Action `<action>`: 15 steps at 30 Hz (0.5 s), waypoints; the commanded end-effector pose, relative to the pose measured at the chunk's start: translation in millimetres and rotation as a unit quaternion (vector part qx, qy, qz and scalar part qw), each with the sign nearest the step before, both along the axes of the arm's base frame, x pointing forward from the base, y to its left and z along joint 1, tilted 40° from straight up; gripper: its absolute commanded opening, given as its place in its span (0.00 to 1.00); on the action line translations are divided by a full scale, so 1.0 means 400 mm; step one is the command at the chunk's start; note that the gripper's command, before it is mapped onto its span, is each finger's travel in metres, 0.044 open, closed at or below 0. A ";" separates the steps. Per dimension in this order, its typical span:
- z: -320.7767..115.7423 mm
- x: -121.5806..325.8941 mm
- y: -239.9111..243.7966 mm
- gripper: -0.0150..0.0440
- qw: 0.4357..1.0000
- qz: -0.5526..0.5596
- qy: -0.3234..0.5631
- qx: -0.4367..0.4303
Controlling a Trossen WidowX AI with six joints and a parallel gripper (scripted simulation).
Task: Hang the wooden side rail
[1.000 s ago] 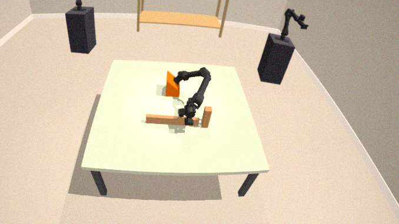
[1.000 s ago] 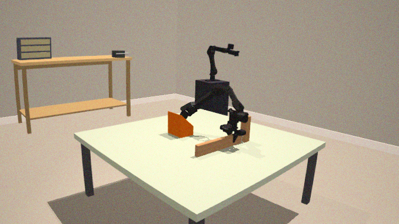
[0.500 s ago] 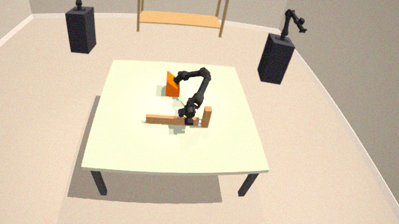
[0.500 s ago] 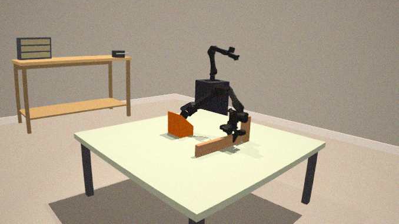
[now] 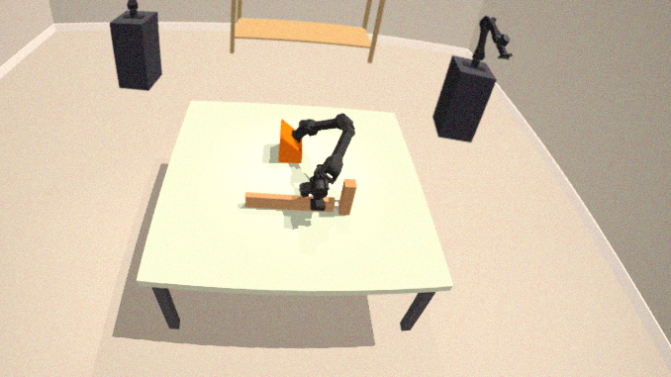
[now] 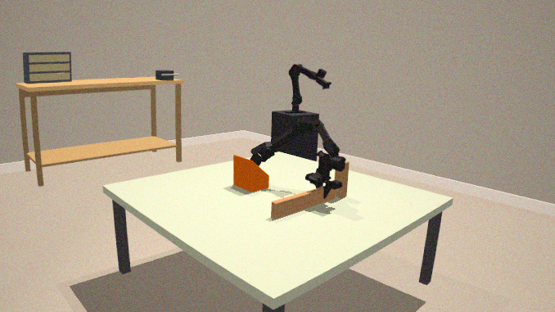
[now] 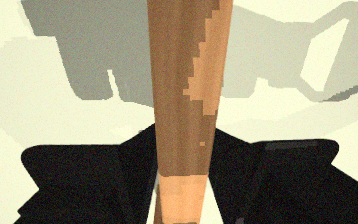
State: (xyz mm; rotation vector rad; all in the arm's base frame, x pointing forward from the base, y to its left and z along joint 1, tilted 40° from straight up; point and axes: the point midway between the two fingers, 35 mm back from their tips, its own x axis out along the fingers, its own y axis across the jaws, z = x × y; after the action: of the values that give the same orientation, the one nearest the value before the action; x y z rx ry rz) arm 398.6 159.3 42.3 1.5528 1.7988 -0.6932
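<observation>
The gripper (image 5: 318,203) (image 6: 326,187) (image 7: 179,124) is closed on the wooden rail (image 5: 277,201) (image 6: 296,204) (image 7: 184,60), which runs lengthwise between its fingers, near the post (image 5: 347,198) (image 6: 342,179).

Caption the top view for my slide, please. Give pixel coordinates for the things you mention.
Black robot gripper (image 5: 318,201) clamps the long wooden rail (image 5: 274,201) near its hooked end, just short of the upright wooden post (image 5: 347,198).

I looked over everything around the gripper (image 5: 318,203) (image 6: 327,187) (image 7: 184,165), near it and well beyond, and could read no text, label, brand, number or sign on any of it.
</observation>
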 end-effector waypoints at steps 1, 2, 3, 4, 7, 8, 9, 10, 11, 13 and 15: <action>0.010 0.007 -0.009 0.25 1.000 -0.002 -0.006 0.000; 0.010 0.007 -0.009 0.25 1.000 -0.002 -0.006 0.000; 0.010 0.007 -0.010 0.25 1.000 -0.002 -0.006 0.000; 0.011 0.007 -0.010 0.25 1.000 -0.002 -0.006 0.000; 0.012 0.007 -0.011 0.25 1.000 -0.002 -0.006 0.000; 0.012 0.008 -0.011 0.25 1.000 -0.002 -0.006 0.000; 0.012 0.008 -0.011 0.25 1.000 -0.002 -0.006 0.000; 0.013 0.008 -0.011 0.25 1.000 -0.002 -0.006 0.000; 0.013 0.008 -0.012 0.25 1.000 -0.002 -0.006 0.000; 0.013 0.008 -0.012 0.25 1.000 -0.002 -0.006 0.000; 0.014 0.008 -0.013 0.25 1.000 -0.002 -0.006 0.000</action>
State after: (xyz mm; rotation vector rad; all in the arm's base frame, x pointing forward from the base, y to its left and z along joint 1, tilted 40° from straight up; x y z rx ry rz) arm 397.9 159.1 43.1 1.5469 1.8032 -0.6912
